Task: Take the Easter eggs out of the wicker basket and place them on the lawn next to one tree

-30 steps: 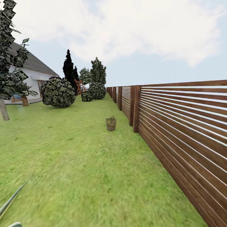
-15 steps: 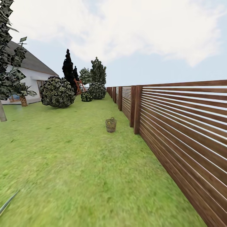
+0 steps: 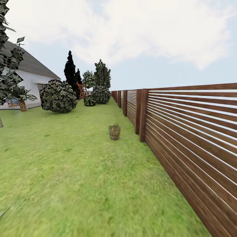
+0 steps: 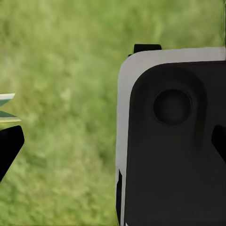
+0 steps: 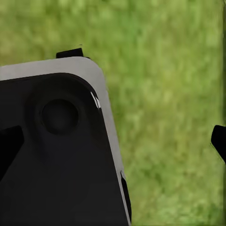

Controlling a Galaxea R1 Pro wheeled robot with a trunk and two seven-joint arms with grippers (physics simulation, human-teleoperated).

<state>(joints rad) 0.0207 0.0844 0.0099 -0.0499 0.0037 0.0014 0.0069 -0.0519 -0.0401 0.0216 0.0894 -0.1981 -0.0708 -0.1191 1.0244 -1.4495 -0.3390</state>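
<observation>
- Left gripper (image 4: 113, 141): the left wrist view gives me one dark fingertip at one edge of the frame and another at the opposite edge, so the fingers sit wide apart with nothing between them. A chunky black and white piece of the robot's body (image 4: 172, 141) blocks most of the gap, with blurry grass behind it.
- Right gripper (image 5: 113, 141): same story in the right wrist view, with a dark tip at each edge, spread wide and holding nothing. Another black and white robot panel (image 5: 56, 150) sits in between, over green lawn.
- Moving outward to the head view: the lawn (image 3: 65, 171) takes up the whole near ground, mottled green.
- The wicker basket (image 3: 114, 131) stands upright on the grass, fairly far ahead, just left of the brown slatted fence (image 3: 191, 138) and near one of its posts.
- There's something yellowish inside the basket, probably the Easter eggs, but it's too small to tell for sure.
- Far left: a pale-trunked tree (image 3: 8, 65) at the frame edge, with a short palm (image 3: 21, 98) beside the white house (image 3: 29, 82).
- Farther back there's a round bush (image 3: 58, 96), a near-black tree (image 3: 70, 70) and more bushes along the lawn's far end.
</observation>
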